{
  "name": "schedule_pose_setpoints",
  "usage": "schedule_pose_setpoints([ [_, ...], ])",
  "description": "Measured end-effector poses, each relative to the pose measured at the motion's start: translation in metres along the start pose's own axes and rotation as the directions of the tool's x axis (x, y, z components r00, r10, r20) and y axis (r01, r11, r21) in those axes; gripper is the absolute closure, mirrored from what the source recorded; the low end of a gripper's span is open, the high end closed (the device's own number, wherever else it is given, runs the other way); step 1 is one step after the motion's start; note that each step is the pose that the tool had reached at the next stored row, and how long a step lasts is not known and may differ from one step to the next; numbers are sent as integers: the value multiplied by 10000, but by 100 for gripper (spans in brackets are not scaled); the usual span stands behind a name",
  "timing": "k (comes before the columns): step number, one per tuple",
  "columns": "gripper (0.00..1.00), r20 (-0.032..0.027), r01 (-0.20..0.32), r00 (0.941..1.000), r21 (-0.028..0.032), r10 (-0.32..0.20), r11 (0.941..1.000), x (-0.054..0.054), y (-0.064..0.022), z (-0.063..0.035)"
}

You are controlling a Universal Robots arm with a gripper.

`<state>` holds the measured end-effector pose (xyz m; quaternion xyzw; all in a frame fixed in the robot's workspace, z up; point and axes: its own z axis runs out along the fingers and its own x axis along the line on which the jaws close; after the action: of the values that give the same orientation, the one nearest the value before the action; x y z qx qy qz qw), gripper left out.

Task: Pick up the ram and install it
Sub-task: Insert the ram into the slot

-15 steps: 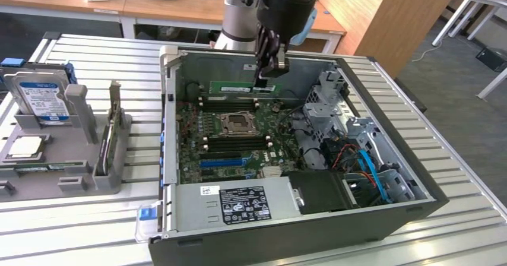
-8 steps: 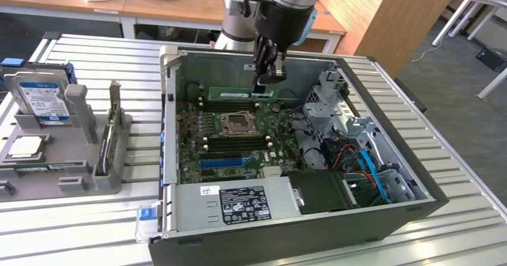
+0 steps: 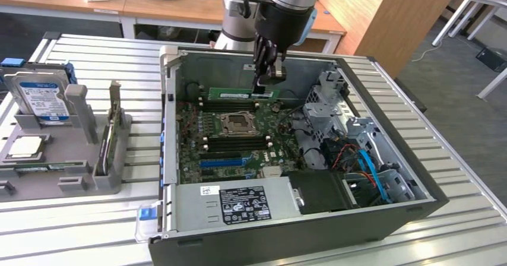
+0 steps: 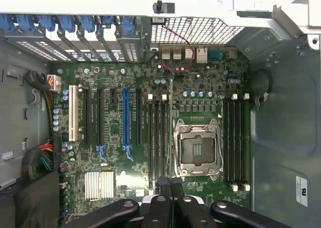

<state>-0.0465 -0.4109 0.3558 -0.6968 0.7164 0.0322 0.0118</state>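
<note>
One gripper [image 3: 267,86] is clenched on the ram [image 3: 236,94] — a thin green stick held level above the motherboard [image 3: 237,156] of the open computer case [image 3: 168,100]. Carrying looks to be the step in hand — seating likely calls for lining its edge with the empty slots [image 4: 158,138] beside the CPU socket [image 3: 236,124].

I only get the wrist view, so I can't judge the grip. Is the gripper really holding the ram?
Observer: Yes. In the exterior view the gripper is shut on the ram, near its end toward that view's right.
Operator: Where is it hanging?
Observer: Level, above the board, between the socket and the near-side slots.
Operator: Anything outside the case?
Observer: A hard drive sits in a grey tray on the exterior view's left.
</note>
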Motion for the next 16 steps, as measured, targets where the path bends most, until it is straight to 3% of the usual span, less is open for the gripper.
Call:
schedule_pose_setpoints([
  [7, 88, 3, -1, 10000, 1, 1, 10000, 3, 0, 1],
  [16, 88, 0, -1, 10000, 1, 1, 10000, 90, -2, -5],
])
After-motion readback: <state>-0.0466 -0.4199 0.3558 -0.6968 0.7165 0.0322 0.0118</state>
